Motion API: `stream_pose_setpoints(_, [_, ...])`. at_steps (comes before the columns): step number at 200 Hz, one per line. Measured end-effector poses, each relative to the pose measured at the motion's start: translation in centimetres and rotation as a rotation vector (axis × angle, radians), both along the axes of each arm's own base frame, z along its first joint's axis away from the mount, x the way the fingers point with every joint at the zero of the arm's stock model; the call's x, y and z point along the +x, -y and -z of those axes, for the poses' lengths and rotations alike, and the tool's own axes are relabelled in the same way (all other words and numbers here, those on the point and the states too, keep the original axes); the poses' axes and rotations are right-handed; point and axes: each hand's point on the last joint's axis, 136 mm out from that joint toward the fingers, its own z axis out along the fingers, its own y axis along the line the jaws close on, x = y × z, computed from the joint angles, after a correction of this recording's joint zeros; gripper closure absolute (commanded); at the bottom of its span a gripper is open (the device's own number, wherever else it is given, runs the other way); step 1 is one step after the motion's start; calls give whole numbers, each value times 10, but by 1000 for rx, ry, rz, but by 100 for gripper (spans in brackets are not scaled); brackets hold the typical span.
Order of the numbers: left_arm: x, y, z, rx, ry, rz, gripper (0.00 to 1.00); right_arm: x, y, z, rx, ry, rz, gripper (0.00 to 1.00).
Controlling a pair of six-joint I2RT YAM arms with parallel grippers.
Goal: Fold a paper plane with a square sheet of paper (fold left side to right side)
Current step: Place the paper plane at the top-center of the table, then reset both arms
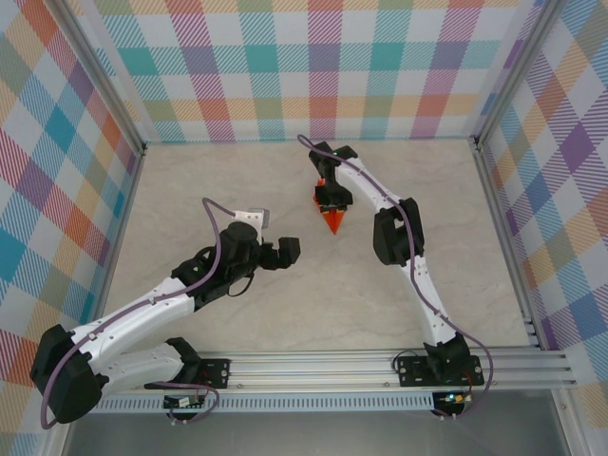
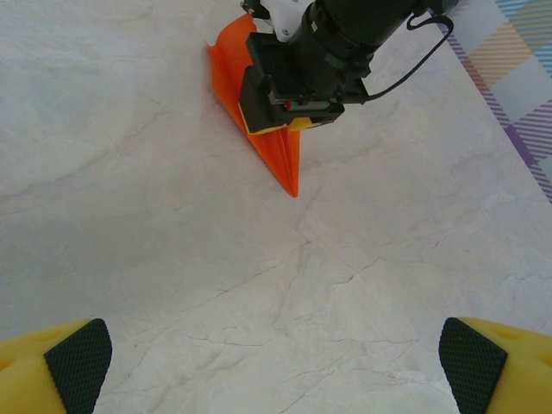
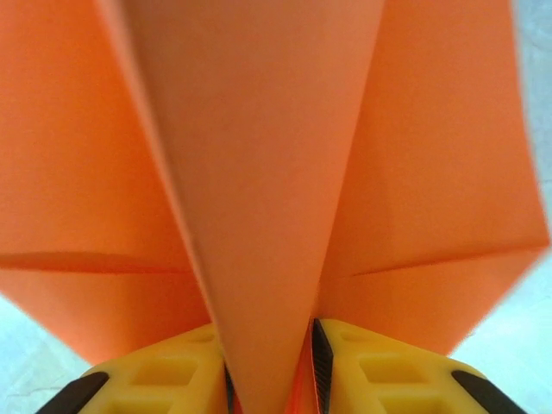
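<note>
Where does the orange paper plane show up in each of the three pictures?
Top external: paper plane, above centre, tip pointing toward the arm bases.
Left wrist: top centre, tip pointing down the picture.
Right wrist: spread across most of the frame.
Shared landmark: the right claw part open around it; its yellow fingers flank the centre fold.

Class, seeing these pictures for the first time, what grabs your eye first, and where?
The bright orange paper plane sits near the middle of the pale table, its centre fold between the right gripper's part-open fingers. Pastel checked walls surround it, and the left gripper hangs open nearby.
</note>
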Motion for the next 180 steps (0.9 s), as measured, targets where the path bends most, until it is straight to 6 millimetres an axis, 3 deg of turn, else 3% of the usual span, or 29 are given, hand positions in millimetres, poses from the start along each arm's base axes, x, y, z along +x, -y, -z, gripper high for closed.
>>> stream_pose_setpoints(43, [0,0,0,1,0,-1,0,-3,2,-23,1,19,-2,65])
stream_pose_setpoints(86, [6,-10,3,28,2,-66,0,-7,4,-66,0,85,-12,51])
stream_pose_setpoints(106, [12,-25,6,84,3,-146,0,-26,13,-90,-8,107,-24,44])
stream_pose_setpoints(131, [22,-51,0,144,43,-270,0,-64,38,-129,-3,174,-35,32])
stream_pose_setpoints(160, [31,-106,-17,167,133,-467,0,-112,80,-185,47,364,-29,11])
stream_pose_setpoints(168, [32,-124,-21,169,164,-529,0,-122,94,-192,56,410,-20,1])
stream_pose_setpoints(180, [34,-154,-20,179,205,-626,0,-134,119,-193,59,490,11,0])
